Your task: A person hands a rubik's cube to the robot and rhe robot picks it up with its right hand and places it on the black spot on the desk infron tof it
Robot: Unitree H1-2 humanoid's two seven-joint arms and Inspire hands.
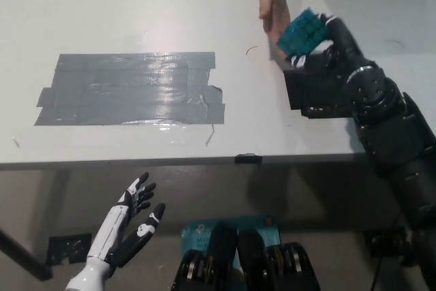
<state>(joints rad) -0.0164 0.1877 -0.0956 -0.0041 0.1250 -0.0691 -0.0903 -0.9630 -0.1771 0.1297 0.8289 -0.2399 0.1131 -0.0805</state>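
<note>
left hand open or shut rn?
Open. The white left hand rests below the desk edge, fingers apart, holding nothing.

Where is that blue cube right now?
In the head view, the Rubik's cube sits upper right, between the person's hand and the robot's black right hand, just above the black spot.

Bright even overhead light, glare on grey tape patch (129,90); dim under desk (136,5), sharp focus
</note>
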